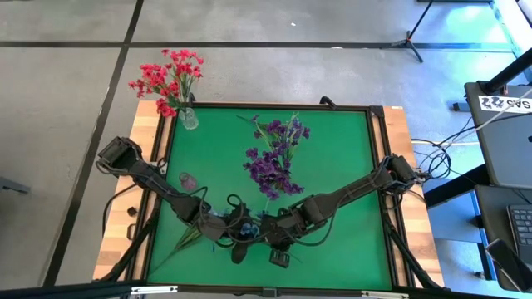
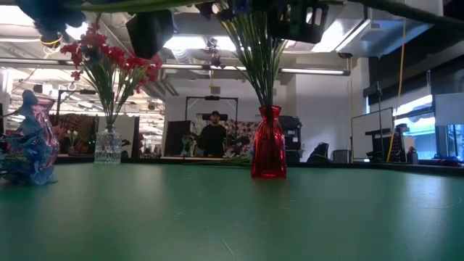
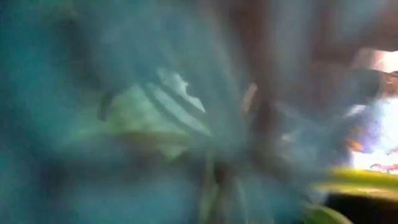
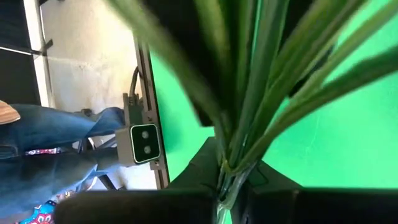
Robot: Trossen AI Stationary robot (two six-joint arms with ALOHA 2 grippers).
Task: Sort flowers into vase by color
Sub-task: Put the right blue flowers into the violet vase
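Observation:
My two grippers meet above the mat's near edge, left gripper [image 1: 223, 227] and right gripper [image 1: 261, 235]. Between them is a light blue sprig, held clear of the table; its blossoms [image 2: 43, 16] show at the top of the low view and fill the left wrist view [image 3: 186, 112] as a blur. Its green stems [image 4: 249, 93] fan out from my right gripper [image 4: 231, 186], which is shut on them. More green stems [image 1: 184, 242] slant toward the near left corner. Red-pink flowers [image 1: 170, 79] stand in a clear vase [image 2: 109, 146]. Purple flowers [image 1: 274, 162] stand in a red vase [image 2: 268, 154]. My right gripper pinches the blue sprig's stems [image 4: 227, 175] between its two fingers, at the point where they are bunched together before fanning out. The sprig is lifted clear of the mat. From which side the fingers come does not show.
A small blue-pink vase [image 1: 188, 179] stands on the left of the mat [image 1: 332, 166], also in the low view [image 2: 32, 148]. A black frame [image 1: 397, 133] rims the mat. The low camera [image 4: 143, 144] sits at the near edge. A person [image 2: 212, 138] stands far behind the table.

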